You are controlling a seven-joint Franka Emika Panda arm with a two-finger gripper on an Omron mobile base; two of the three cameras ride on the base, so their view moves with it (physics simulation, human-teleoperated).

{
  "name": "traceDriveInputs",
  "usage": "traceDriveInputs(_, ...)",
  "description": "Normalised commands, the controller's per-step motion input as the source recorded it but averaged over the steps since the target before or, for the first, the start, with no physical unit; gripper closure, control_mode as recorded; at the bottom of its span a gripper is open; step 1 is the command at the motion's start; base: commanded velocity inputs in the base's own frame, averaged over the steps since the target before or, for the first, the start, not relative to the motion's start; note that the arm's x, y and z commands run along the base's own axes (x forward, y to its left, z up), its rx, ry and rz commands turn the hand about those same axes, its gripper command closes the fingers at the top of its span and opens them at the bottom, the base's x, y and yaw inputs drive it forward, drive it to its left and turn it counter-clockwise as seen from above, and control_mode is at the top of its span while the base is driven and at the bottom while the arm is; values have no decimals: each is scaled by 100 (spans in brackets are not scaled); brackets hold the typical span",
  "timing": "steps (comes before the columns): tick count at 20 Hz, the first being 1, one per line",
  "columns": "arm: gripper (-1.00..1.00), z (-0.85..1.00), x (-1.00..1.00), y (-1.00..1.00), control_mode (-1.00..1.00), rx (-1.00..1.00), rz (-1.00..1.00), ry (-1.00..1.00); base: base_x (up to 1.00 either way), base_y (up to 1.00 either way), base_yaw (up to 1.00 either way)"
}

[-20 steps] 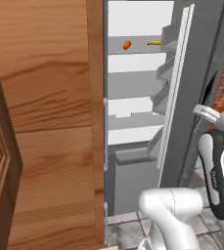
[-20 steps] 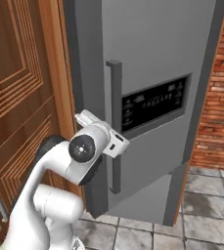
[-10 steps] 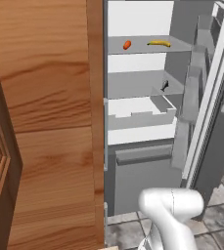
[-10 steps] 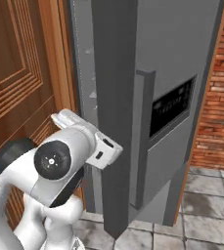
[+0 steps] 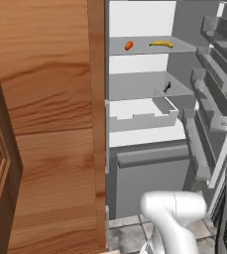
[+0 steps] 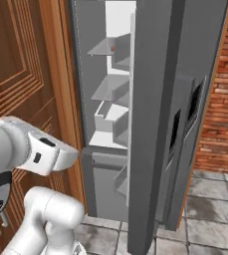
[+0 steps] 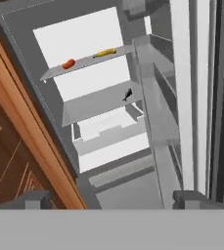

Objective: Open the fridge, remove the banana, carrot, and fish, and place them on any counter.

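Three foods point(image 7: 69, 64) beyond spread jaws

**A home kitchen, from where I sit**

I read this as a kitchen: an open fridge point(image 5: 149, 99) with white shelves at twelve o'clock, tall wooden cabinets point(image 5: 45, 124) at nine, a red brick wall point(image 6: 225, 89) at three, grey floor tiles point(image 6: 210, 219) below.
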Motion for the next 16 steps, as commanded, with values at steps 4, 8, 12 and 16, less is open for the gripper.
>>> traceDriveInputs(4,-100,33,85,42,-100,-12,0,43,0,0,0)
traceDriveInputs(8,-100,19,100,5,-100,-5,0,45,0,0,0)
traceDriveInputs(12,-100,2,100,-11,-100,-1,0,32,0,0,0)
traceDriveInputs(16,-100,-3,97,-54,-100,-1,0,21,0,0,0)
